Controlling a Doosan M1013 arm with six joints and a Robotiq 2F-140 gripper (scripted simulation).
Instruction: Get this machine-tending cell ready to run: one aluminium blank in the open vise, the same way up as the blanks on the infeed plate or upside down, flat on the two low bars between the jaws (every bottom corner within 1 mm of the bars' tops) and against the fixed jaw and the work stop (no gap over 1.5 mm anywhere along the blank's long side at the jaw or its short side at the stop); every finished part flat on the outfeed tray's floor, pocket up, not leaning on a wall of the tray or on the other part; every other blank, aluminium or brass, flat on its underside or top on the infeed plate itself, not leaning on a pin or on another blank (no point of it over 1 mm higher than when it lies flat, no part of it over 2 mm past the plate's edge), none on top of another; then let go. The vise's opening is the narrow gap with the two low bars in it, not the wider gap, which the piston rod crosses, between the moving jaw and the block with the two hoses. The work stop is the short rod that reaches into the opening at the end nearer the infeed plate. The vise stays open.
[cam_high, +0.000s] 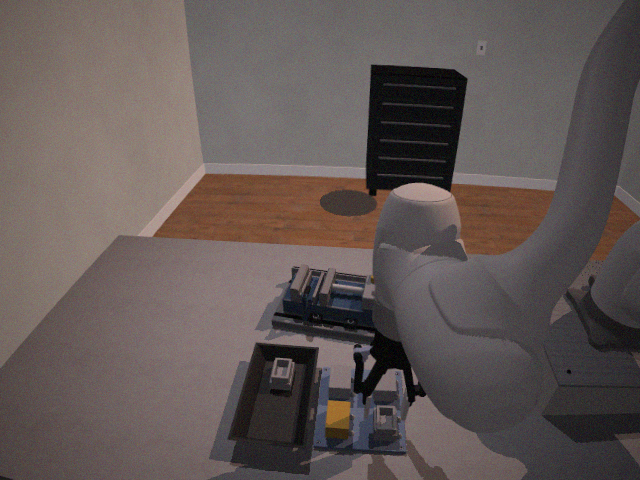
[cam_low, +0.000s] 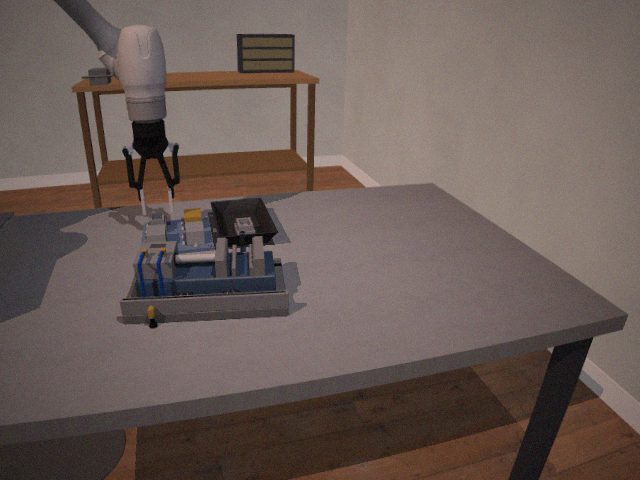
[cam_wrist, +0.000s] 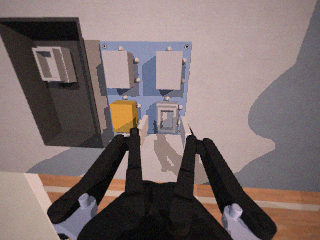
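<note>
Wrist view, infeed plate (cam_high: 360, 445) (cam_low: 175, 227) (cam_wrist: 143, 93) read as the dial: aluminium blanks at 11 o'clock (cam_high: 339, 381) (cam_low: 194, 232) (cam_wrist: 117, 70) and 1 o'clock (cam_high: 383, 395) (cam_low: 155, 231) (cam_wrist: 168, 70); brass blank (cam_high: 338, 418) (cam_low: 192, 213) (cam_wrist: 123, 115) at 7; finished part (cam_high: 385, 429) (cam_low: 157, 218) (cam_wrist: 167, 126) at 5, pocket up. Gripper (cam_high: 385, 409) (cam_low: 157, 211) (cam_wrist: 164, 122) spread partway, nothing pinched, fingers over the 5 o'clock station. Outfeed tray (cam_high: 238, 439) (cam_low: 273, 235) (cam_wrist: 91, 95) lies at 9, a second pocketed part (cam_high: 281, 382) (cam_low: 244, 226) (cam_wrist: 65, 65) inside. Top view: vise (cam_high: 330, 310) (cam_low: 206, 281) toward 12 from the plate, jaws apart.

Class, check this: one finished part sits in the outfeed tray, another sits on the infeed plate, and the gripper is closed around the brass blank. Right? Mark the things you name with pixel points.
The gripper (cam_high: 388, 400) (cam_low: 157, 212) (cam_wrist: 164, 122) is not closed around the brass blank (cam_high: 338, 419) (cam_low: 192, 214) (cam_wrist: 123, 116); the wrist view shows it open, nothing between its fingers. The rest stands.
</note>
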